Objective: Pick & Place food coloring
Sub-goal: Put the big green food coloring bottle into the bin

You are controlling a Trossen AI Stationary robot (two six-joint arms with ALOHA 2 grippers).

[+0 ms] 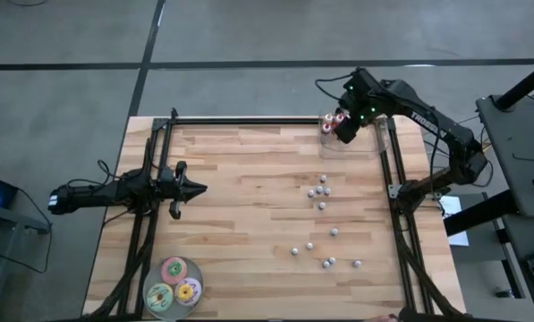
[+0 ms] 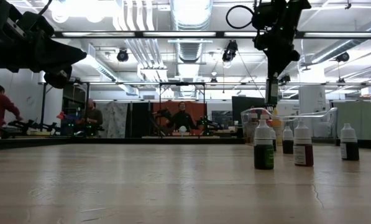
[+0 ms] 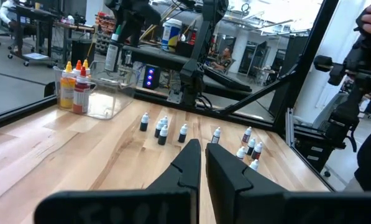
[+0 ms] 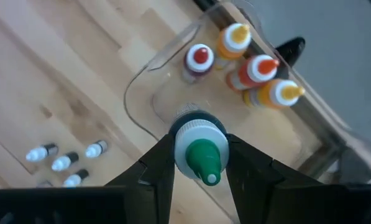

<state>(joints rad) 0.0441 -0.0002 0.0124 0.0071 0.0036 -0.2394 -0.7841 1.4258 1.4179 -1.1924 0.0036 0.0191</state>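
Holding a green-capped bottle (image 4: pixel 201 148) upright in pinched right fingers (image 4: pixel 161 163), straight above the clear tub (image 4: pixel 173 50), upper right of frame.

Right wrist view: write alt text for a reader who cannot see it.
The right hand grips a green-capped bottle above a clear container on the wooden table. Four bottles with red, orange and yellow caps stand inside the container, and several tiny white-capped bottles stand on the wood nearby.
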